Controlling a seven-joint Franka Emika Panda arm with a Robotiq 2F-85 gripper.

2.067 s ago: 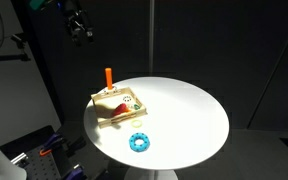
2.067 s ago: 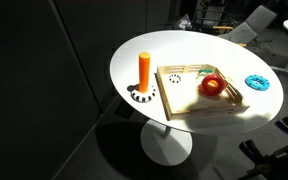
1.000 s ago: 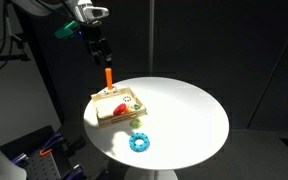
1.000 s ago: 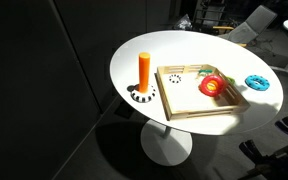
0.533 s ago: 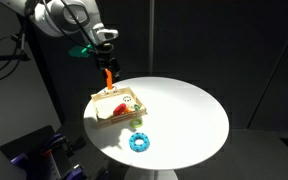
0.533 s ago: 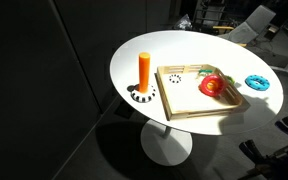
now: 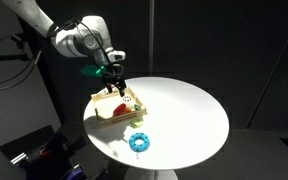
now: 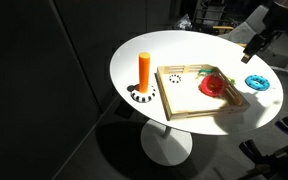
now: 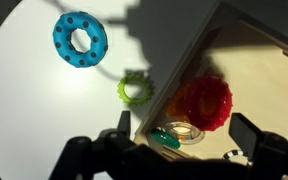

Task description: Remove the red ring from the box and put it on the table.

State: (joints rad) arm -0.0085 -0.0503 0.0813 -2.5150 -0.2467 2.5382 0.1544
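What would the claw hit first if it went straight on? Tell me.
Likely the red ring in the box: the open claw points down toward it, nothing between. Depth is unclear.

— What are we seeing here?
— We're seeing an orange peg standing upright on a black-and-white dotted base, well apart from a blue dotted ring lying flat.
— And in the wrist view we're spotting a small green toothed ring near the blue one.
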